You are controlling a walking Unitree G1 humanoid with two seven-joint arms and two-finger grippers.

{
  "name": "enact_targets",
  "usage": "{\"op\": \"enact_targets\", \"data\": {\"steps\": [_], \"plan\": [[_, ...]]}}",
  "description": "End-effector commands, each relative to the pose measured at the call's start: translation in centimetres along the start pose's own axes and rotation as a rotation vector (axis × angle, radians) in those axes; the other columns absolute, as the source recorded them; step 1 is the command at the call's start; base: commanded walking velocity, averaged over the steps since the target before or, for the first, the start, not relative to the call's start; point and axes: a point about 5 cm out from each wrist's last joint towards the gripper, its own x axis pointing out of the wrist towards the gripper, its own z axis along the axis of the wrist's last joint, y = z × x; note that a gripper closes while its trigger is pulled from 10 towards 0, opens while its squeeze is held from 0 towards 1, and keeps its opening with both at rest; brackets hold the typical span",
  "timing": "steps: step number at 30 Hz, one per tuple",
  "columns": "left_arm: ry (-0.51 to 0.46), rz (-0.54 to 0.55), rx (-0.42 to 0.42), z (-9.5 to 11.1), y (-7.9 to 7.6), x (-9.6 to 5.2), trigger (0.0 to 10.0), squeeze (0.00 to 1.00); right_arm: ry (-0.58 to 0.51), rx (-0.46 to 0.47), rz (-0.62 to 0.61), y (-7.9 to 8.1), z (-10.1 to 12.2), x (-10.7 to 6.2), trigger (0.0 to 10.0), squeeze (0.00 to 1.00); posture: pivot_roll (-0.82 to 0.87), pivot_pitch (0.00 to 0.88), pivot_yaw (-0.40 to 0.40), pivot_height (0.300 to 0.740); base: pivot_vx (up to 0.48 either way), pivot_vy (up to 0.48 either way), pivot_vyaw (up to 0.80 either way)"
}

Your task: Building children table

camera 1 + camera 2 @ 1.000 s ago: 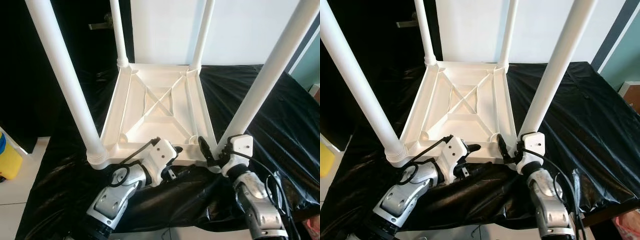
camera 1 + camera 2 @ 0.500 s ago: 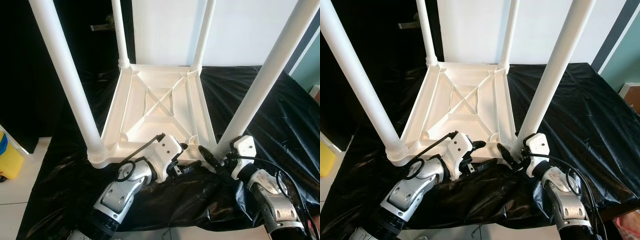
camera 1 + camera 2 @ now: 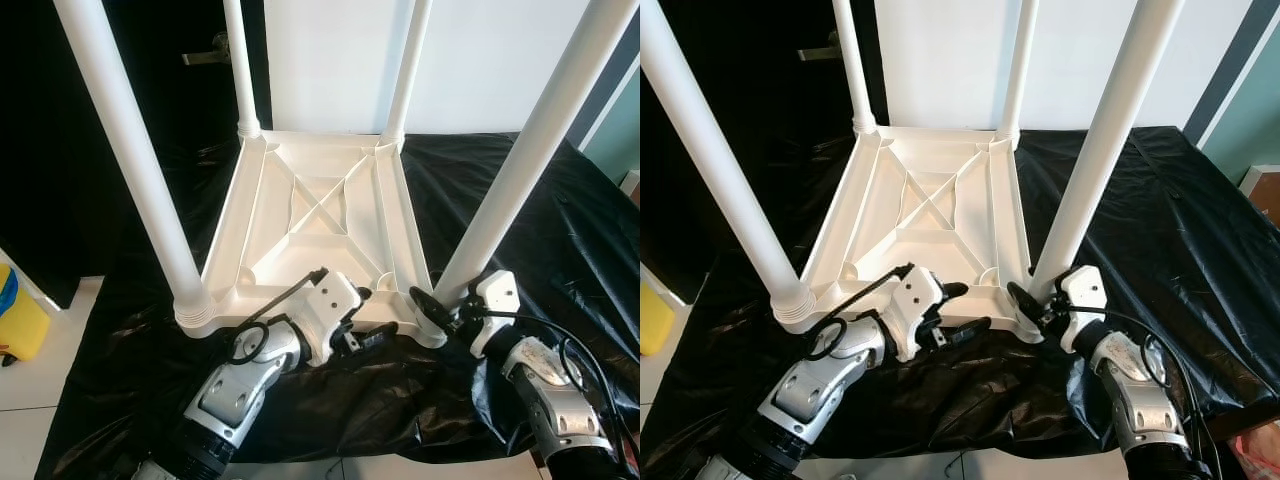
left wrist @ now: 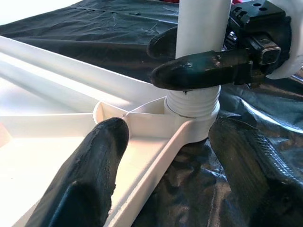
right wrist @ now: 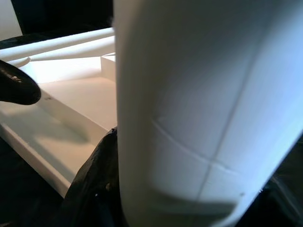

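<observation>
An upturned white plastic children's table [image 3: 318, 225] lies on black plastic sheeting [image 3: 560, 230]. The right gripper [image 4: 189, 59] clasps the near-right white round leg [image 3: 520, 160] at its base; the left gripper [image 3: 365, 315], fingers apart, straddles the table's near rim

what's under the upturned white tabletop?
Black plastic sheeting lies under the upturned tabletop, crumpled along its near edge. The sheeting covers a table, which is the supporting surface.

Smooth white plastic table [image 3: 318, 215], crinkled glossy black sheet [image 3: 520, 200], probably plastic film
</observation>
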Motion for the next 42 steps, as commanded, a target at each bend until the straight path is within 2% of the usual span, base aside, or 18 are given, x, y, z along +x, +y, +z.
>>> {"op": "enact_targets", "data": {"steps": [1, 2, 5, 7, 9, 11, 13, 15, 18, 22, 28, 36, 37, 42], "plan": [[0.012, 0.039, 0.003, -0.4, 0.2, -0.3, 10.0, 0.0, 0.034, -0.003, -0.067, -0.1, -0.7, -0.1, 10.0, 0.0, -0.02, 0.0, -0.051, 0.74, 0.0, 0.0, 0.0], [0.012, 0.039, 0.003, -0.4, 0.2, -0.3, 10.0, 0.0, 0.034, -0.003, -0.067, -0.1, -0.7, -0.1, 10.0, 0.0, -0.02, 0.0, -0.051, 0.74, 0.0, 0.0, 0.0], [0.013, 0.067, -0.022, -0.8, 0.2, -0.8, 10.0, 0.0, 0.007, 0.024, -0.168, 0.4, -0.6, 0.2, 10.0, 0.0, -0.03, 0.0, -0.046, 0.74, 0.0, 0.0, 0.0], [0.013, 0.067, -0.022, -0.8, 0.2, -0.8, 10.0, 0.0, 0.007, 0.024, -0.168, 0.4, -0.6, 0.2, 10.0, 0.0, -0.03, 0.0, -0.046, 0.74, 0.0, 0.0, 0.0], [0.015, 0.07, -0.023, -0.9, 0.0, -1.1, 10.0, 0.0, -0.018, 0.042, -0.261, 1.0, -0.5, 0.2, 10.0, 0.0, -0.03, 0.0, -0.044, 0.74, 0.0, 0.0, 0.0], [0.015, 0.07, -0.023, -0.9, 0.0, -1.1, 10.0, 0.0, -0.018, 0.042, -0.261, 1.0, -0.5, 0.2, 10.0, 0.0, -0.03, 0.0, -0.044, 0.74, 0.0, 0.0, 0.0], [0.016, 0.067, -0.021, -0.9, -0.1, -1.3, 10.0, 0.0, -0.026, 0.061, -0.373, 1.6, -0.5, 0.2, 10.0, 0.0, -0.03, 0.0, -0.039, 0.74, 0.0, 0.0, 0.0], [0.016, 0.067, -0.021, -0.8, -0.1, -1.4, 10.0, 0.0, -0.026, 0.063, -0.42, 1.8, -0.5, 0.2, 10.0, 0.0, -0.03, 0.0, -0.039, 0.74, 0.0, 0.0, 0.0], [0.013, 0.081, -0.021, -0.7, 0.1, -1.6, 10.0, 0.0, 0.011, 0.058, -0.607, 2.5, -0.7, 0.2, 10.0, 0.0, -0.03, 0.0, -0.044, 0.74, 0.0, 0.0, 0.0], [0.01, 0.092, -0.021, -0.7, 0.0, -1.6, 10.0, 0.0, 0.027, 0.085, -0.684, 3.2, -1.0, 0.1, 10.0, 0.0, -0.03, 0.0, -0.054, 0.74, 0.0, 0.0, 0.0], [0.004, 0.102, -0.032, -0.7, -0.2, -1.6, 10.0, 0.0, 0.024, 0.101, -0.694, 3.9, -0.8, 0.5, 10.0, 0.0, -0.04, 0.0, -0.059, 0.74, 0.0, 0.0, 0.0], [-0.002, 0.08, -0.021, -0.3, -0.2, -1.4, 10.0, 0.0, -0.007, 0.067, -0.68, 3.5, 0.0, 0.7, 10.0, 0.0, -0.06, 0.0, -0.05, 0.74, 0.0, 0.0, 0.0], [-0.001, 0.077, -0.018, -0.3, -0.2, -1.3, 10.0, 0.0, -0.008, 0.061, -0.684, 3.4, 0.1, 0.7, 10.0, 1.0, -0.06, 0.0, -0.046, 0.74, 0.0, 0.0, 0.0], [-0.001, 0.073, -0.015, -0.3, -0.1, -1.2, 10.0, 0.0, -0.01, 0.057, -0.684, 3.3, 0.1, 0.7, 10.0, 1.0, -0.07, 0.0, -0.043, 0.74, 0.0, 0.0, 0.0]]}}
